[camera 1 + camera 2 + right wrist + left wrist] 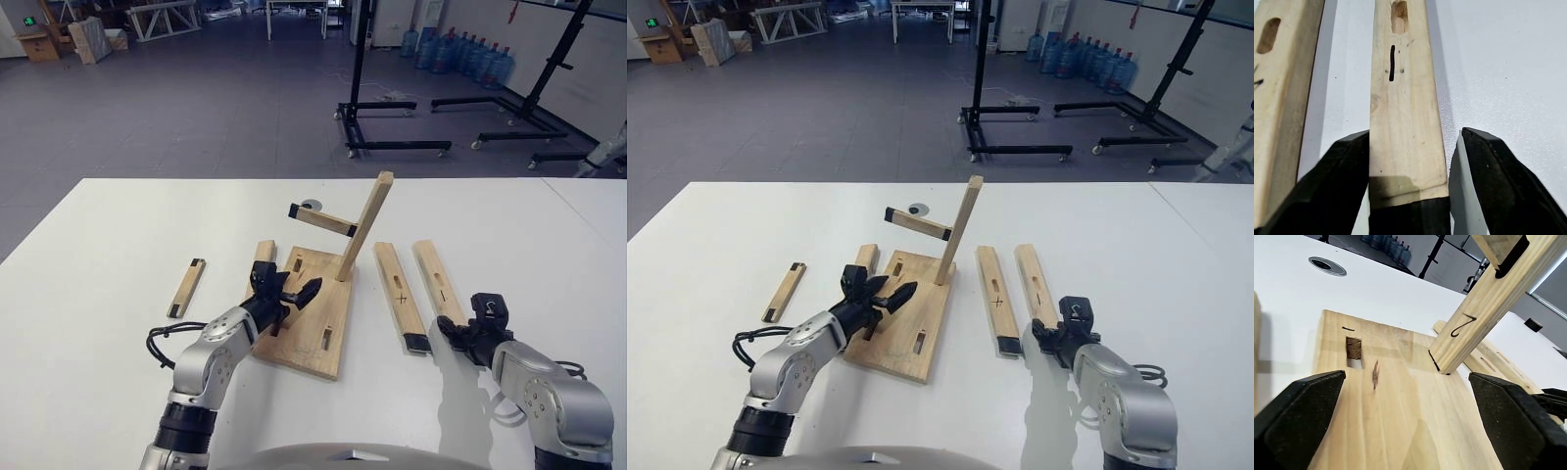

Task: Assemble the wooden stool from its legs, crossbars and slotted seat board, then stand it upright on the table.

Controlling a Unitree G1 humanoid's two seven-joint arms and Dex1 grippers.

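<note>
Left gripper hovering fingers-apart over the seat board; right gripper sitting open astride a leg.

Seat board is lying flat on the table, with one leg standing in a far slot and leaning, a crossbar sticking out of it toward the left. Right fingers are straddling the near end of the rightmost leg, not clamping: one side is looking close to touching, the other showing a gap. Another leg is lying flat between that one and the board. A short crossbar is lying left of the board, apart from it, and one more piece is lying at the board's far left corner.
</note>
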